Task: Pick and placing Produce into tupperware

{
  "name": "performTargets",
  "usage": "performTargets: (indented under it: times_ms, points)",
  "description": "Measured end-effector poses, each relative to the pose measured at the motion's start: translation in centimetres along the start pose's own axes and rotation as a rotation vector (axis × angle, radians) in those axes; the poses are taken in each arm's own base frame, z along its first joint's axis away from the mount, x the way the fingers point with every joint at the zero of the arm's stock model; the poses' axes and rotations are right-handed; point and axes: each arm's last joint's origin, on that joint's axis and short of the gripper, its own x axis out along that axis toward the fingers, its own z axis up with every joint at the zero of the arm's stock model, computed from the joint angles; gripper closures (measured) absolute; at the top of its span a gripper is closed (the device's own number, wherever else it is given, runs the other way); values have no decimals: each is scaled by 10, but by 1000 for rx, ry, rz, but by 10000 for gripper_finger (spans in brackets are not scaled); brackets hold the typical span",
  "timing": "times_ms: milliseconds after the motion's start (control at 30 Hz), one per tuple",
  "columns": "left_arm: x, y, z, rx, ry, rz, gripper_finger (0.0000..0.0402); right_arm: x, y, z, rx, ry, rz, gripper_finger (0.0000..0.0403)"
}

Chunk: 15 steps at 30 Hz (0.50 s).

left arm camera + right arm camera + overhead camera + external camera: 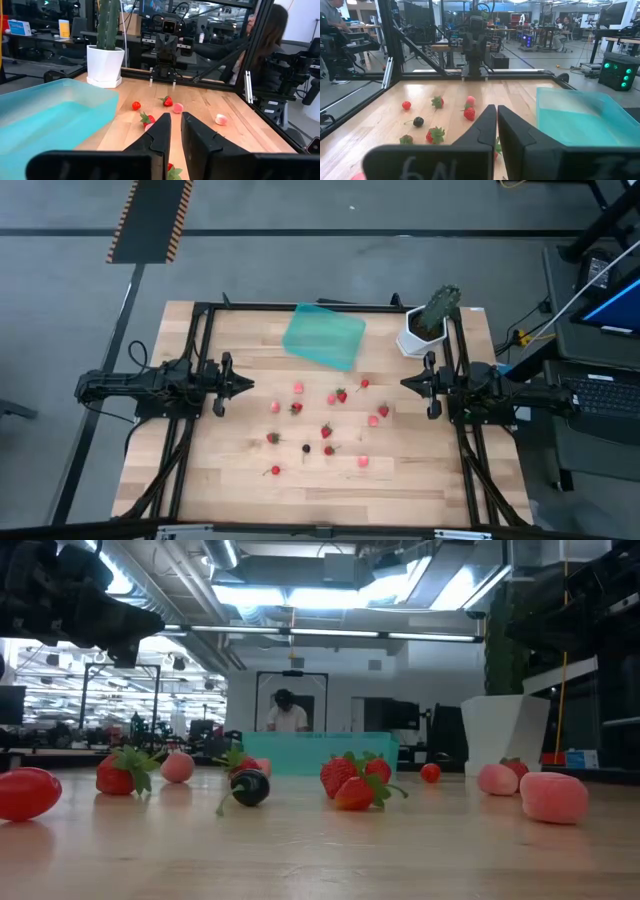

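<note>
The Produce, small red strawberries (pixel 341 395) with some pale pink pieces (pixel 373 420) and one dark berry (pixel 306 447), lies scattered on the wooden table between my two arms. The teal tupperware (pixel 324 335) rests on its base at the table's far middle with nothing in it. My left gripper (pixel 250 385) hovers at the table's left side, pointing level toward the berries, slightly open with nothing between its fingers (pixel 176 116). My right gripper (pixel 403 384) faces it from the right side, shut and also bare (pixel 497 107).
A green cactus in a white pot (pixel 425 330) stands at the far right corner, beside the tupperware. Black frame rails (pixel 195 350) run along the table's left, right and far edges. People (pixel 288 715) are in the room beyond the table.
</note>
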Motion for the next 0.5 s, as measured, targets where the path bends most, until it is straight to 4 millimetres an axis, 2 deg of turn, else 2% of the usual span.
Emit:
performTargets:
  times_ms: [500]
  points:
    - [0,0,0,0,0,0,387,0,0,0,0,0,0,382]
